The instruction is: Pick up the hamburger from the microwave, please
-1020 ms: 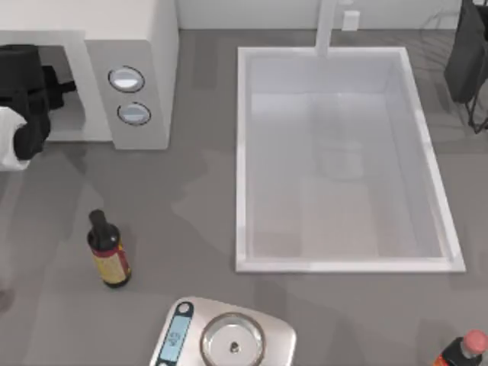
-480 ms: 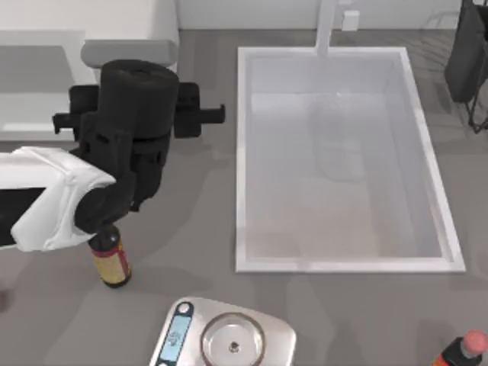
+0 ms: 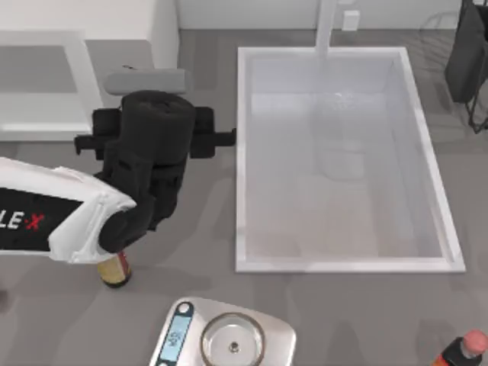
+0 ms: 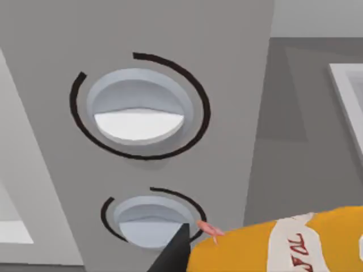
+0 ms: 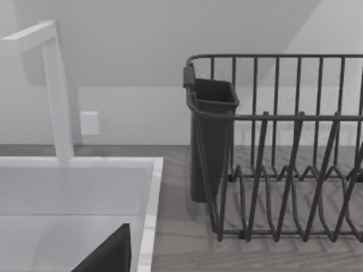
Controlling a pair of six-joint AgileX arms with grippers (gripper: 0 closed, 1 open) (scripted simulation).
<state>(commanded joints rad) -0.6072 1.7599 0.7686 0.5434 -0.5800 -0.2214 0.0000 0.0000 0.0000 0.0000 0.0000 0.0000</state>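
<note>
While the left arm point(image 3: 114, 206), lettered "LE·X", is hanging beside the microwave point(image 3: 46, 84) at ten o'clock from above, the hamburger is showing at its fingers. Its wrist view is facing the dials point(image 4: 139, 113); an orange label point(image 4: 278, 243) is reading "OL". Finger state: cannot tell. Likely soft, light; grasp its sides.

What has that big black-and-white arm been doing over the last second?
The left arm swung out from the microwave at the table's left and drifted right and toward the front, now covering the dials and most of the dark bottle. The sink, scale and bottle stayed put.
</note>
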